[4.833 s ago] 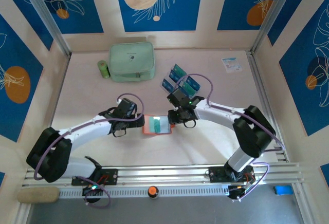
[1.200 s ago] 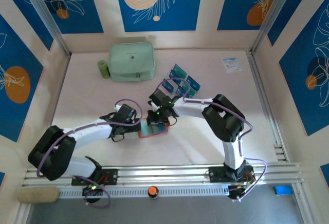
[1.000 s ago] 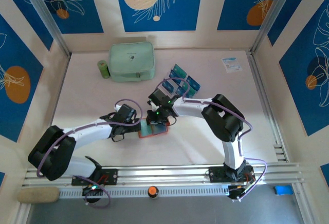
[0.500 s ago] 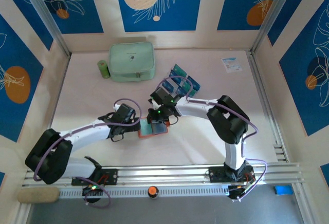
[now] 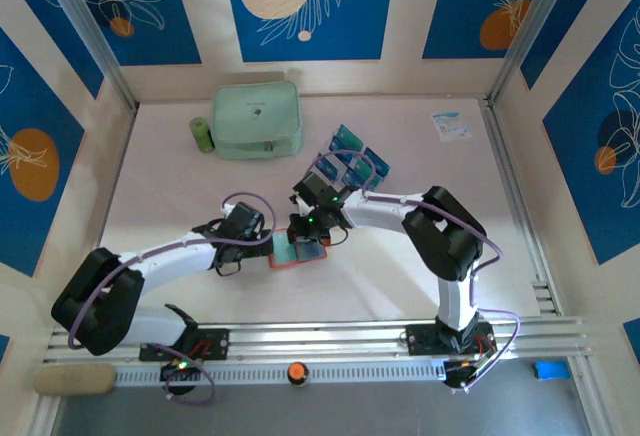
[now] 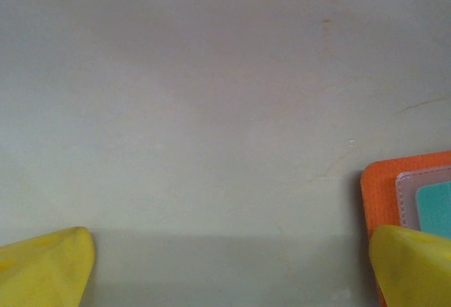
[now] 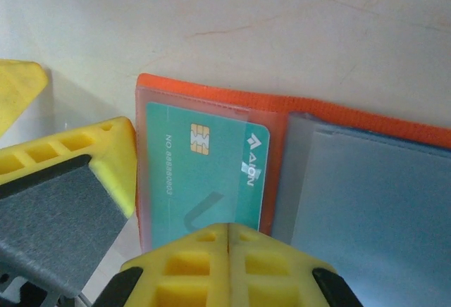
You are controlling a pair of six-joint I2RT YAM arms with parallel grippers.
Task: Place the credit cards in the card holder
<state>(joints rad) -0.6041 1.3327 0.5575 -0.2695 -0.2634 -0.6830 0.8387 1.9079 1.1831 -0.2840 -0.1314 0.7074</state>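
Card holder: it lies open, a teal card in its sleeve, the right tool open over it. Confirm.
Wrong on the tool: the right wrist view shows the right tool shut, fingertips meeting. The card holder does lie open, teal card in its sleeve.

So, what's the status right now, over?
Left gripper open, one finger by the orange wallet. Right gripper shut, tips at a teal card in the open wallet. Other cards waiting beyond. Nothing blocking.

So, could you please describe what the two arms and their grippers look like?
Both the left arm and right arm have white links, bulky black joints and looping purple cables. The left gripper and right gripper have bright yellow fingers; the right ones show moulded cut-outs.
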